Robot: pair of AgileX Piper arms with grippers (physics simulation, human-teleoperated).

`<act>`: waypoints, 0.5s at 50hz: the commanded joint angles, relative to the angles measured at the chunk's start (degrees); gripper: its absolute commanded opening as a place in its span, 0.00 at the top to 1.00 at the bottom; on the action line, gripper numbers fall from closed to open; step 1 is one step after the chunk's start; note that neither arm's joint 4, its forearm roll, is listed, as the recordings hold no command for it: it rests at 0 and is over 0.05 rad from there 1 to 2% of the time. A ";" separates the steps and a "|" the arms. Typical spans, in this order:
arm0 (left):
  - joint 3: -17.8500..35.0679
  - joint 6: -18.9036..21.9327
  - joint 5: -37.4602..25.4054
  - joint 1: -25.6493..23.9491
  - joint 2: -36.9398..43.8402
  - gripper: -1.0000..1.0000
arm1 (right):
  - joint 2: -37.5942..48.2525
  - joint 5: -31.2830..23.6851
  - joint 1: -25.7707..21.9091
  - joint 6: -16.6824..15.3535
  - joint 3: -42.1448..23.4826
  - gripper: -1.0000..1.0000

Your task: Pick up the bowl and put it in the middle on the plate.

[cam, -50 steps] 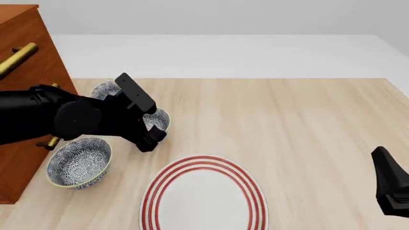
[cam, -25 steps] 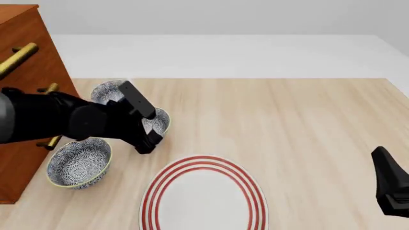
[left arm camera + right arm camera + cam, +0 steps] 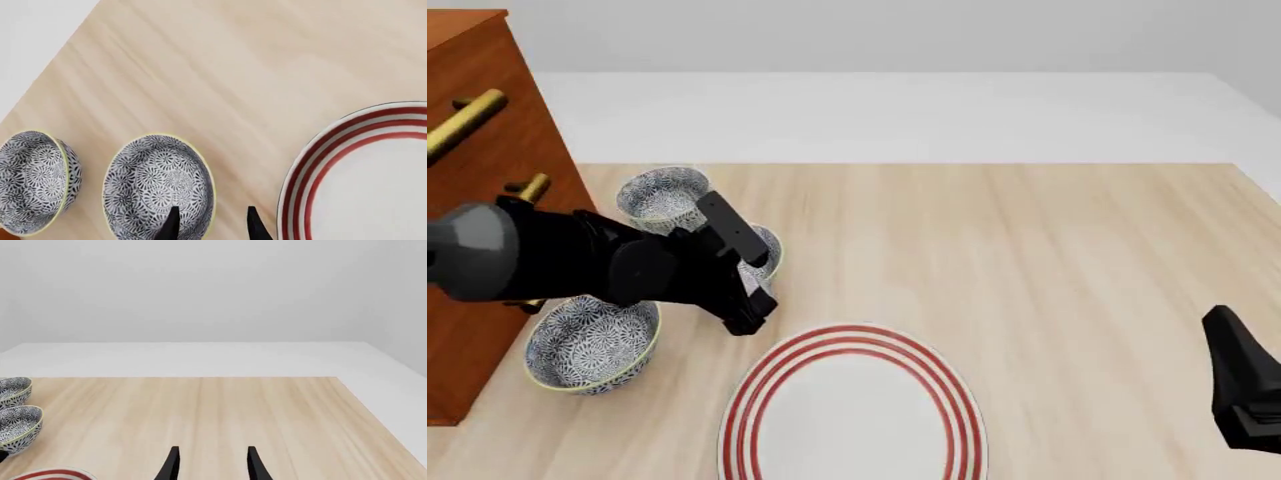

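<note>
Three patterned bowls stand at the table's left. The middle bowl point(image 3: 765, 247) point(image 3: 159, 182) is half hidden under my left arm. My left gripper point(image 3: 747, 303) point(image 3: 212, 226) is open and straddles that bowl's rim on the plate side, one finger over the inside, the other outside. The white plate point(image 3: 851, 405) point(image 3: 363, 175) with red rings lies empty just beside it, toward the front. My right gripper point(image 3: 1244, 400) point(image 3: 212, 464) hangs open at the front right, holding nothing.
A far bowl point(image 3: 665, 193) point(image 3: 32, 182) and a near bowl point(image 3: 591, 340) flank the middle one. A wooden cabinet point(image 3: 487, 130) with brass handles stands along the left edge. Bare wood table point(image 3: 1054, 270) spreads to the right.
My left arm has dropped lower and shifted slightly toward the plate, uncovering more of the far bowl. The bowls, plate and right arm have not moved.
</note>
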State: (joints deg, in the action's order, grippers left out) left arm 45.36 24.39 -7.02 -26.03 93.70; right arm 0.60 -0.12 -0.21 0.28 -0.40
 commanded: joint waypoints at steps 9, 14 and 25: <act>0.94 -0.22 2.52 0.71 5.47 0.00 | 0.49 0.63 0.00 -0.02 0.12 0.00; 1.50 -0.44 2.02 1.26 6.02 0.00 | 0.40 0.54 -0.01 -0.04 0.11 0.00; 0.69 -0.55 3.78 1.29 7.95 0.00 | 0.02 0.10 -0.02 -0.03 0.06 0.00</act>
State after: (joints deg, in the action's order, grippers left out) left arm 46.22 24.11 -4.36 -24.88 99.83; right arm 0.82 0.19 -0.22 0.27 -0.32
